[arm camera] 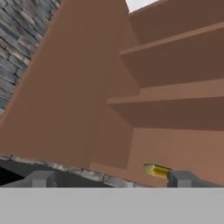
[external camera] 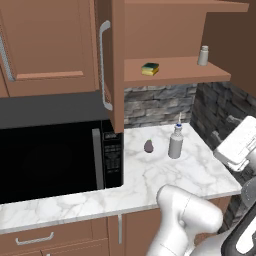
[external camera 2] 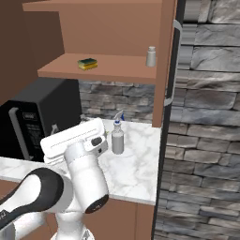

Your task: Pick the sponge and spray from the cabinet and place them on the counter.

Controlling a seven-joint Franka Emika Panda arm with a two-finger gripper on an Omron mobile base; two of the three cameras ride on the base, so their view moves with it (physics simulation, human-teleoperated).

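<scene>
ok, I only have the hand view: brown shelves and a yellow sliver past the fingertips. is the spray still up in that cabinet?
Observer: No. The spray stands upright on the counter, near the stone back wall.
Operator: and the yellow sliver is the sponge?
Observer: Yes, the sponge lies on the lower shelf of the open cabinet, toward its left end.
Operator: anything else on that shelf?
Observer: A small white shaker at the right end, well apart from the sponge.
Operator: counter near the spray?
Observer: A small dark purple egg-shaped object sits just left of it, not touching.
</scene>
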